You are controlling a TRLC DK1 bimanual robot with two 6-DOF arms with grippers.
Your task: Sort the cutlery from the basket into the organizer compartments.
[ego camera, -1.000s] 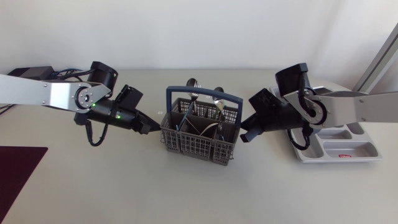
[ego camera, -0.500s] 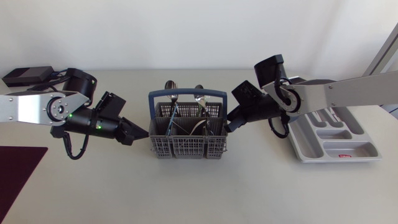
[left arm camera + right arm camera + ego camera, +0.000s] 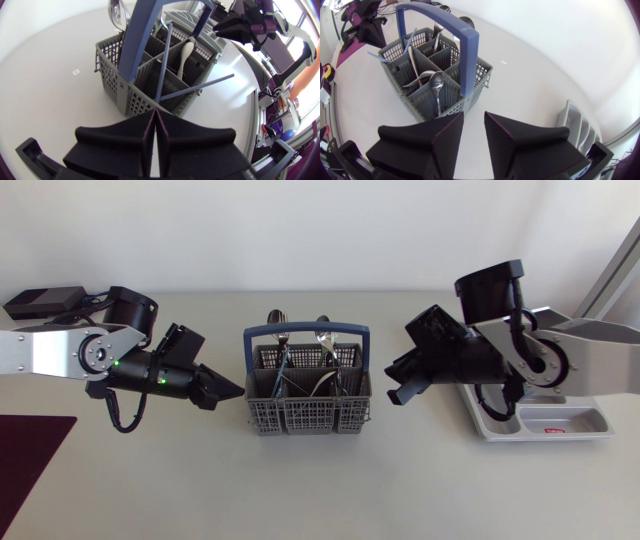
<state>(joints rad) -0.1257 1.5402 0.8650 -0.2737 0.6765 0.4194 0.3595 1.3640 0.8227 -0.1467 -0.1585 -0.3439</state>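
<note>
White table (image 3: 320, 490), basket (image 3: 308, 414) seemingly nudged right, right tool (image 3: 398, 385) drawn back.

A pale table (image 3: 300, 490) is seen, with a grey basket (image 3: 305, 418) with a blue handle set upright at its middle. Near the right edge a grey organizer (image 3: 590, 420) is laid flat, well apart from the basket. A dark red mat (image 3: 30, 450) is placed at the front left corner, and a small black box (image 3: 45, 300) at the back left corner.
</note>
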